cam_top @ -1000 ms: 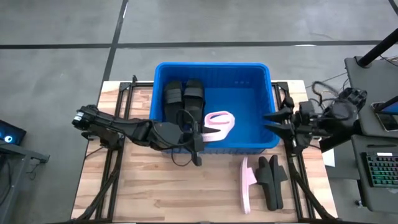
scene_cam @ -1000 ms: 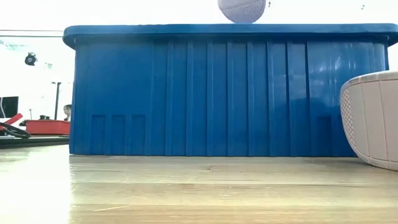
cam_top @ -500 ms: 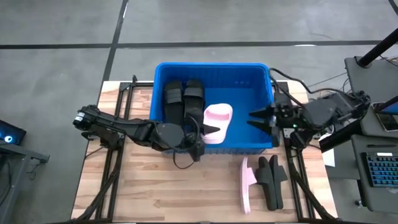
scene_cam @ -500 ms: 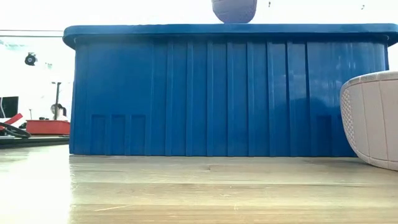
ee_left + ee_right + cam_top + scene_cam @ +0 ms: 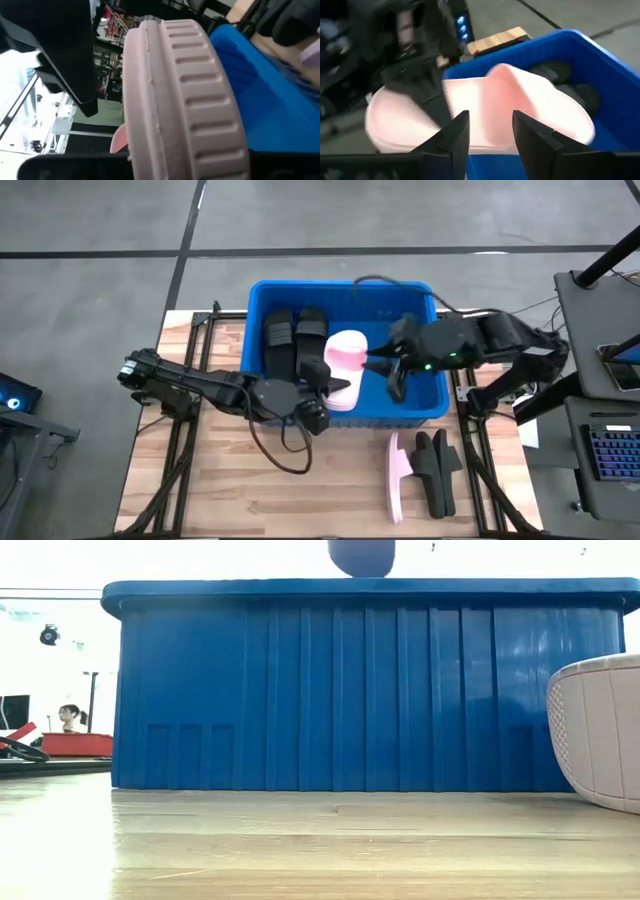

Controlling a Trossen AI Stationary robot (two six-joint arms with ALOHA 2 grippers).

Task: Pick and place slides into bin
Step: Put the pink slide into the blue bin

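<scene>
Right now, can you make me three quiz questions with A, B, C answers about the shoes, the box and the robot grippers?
1. Where are the two black slides that lie side by side?
A. inside the blue bin
B. on the floor
C. on the keyboard

2. How many pink slides can you see?
A. none
B. two
C. five

3. What is the left gripper doing?
A. hanging open
B. holding a pink slide
C. holding a black slide

Answers: 1 A, they rest against the bin's left wall. 2 B, one held over the bin, one pink slide on the table. 3 B, its fingers clamp the slide while the right gripper reaches in, open.
</scene>
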